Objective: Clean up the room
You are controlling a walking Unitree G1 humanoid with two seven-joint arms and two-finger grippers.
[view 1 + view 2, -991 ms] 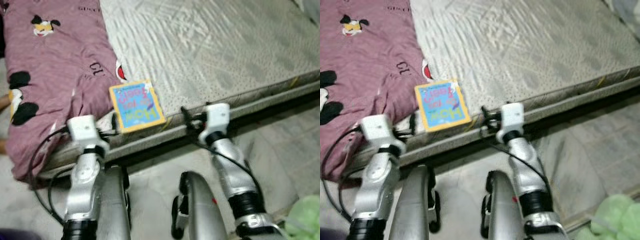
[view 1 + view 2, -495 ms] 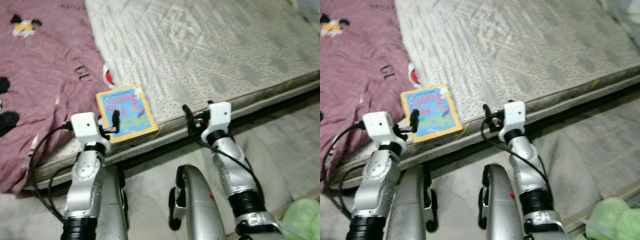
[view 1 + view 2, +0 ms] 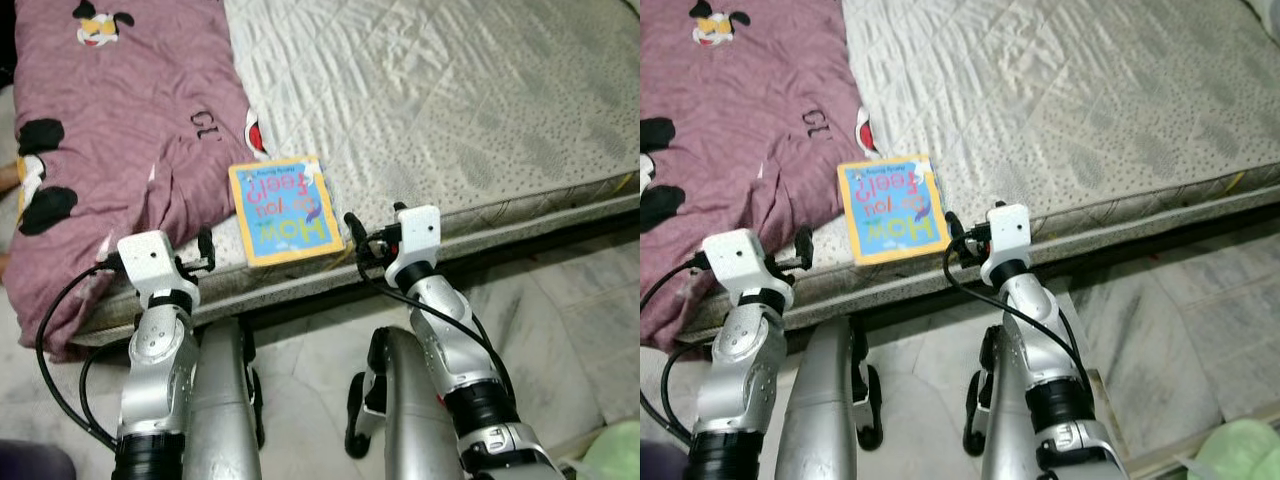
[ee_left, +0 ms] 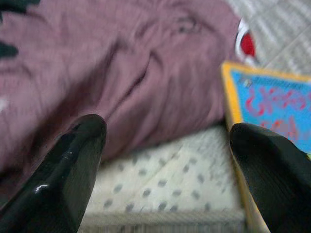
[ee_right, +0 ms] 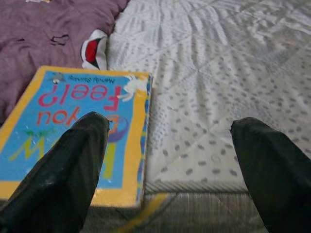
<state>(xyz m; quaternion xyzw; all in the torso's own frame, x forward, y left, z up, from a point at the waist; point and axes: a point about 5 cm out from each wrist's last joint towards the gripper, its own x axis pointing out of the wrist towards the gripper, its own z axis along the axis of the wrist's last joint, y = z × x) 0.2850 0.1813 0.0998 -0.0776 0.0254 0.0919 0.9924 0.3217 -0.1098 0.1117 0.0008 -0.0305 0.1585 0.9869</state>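
blanket (image 3: 120, 130) cut off at left

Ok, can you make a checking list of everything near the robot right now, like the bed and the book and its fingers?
Surface: mattress with a pale dotted cover, bare on the robot's right.
Job's things: book with a yellow border, flat at the mattress edge, cover up.
Clutter: purple blanket with cartoon prints, bunched on the robot's left, touching the book's far left corner.
Grippers: left gripper open, at the mattress edge beside the book; right gripper open, at the book's right corner. Neither holds anything.
Cables: black cable looping off the left arm; another along the right arm.
Surroundings: pale floor tiles; something green on the floor.
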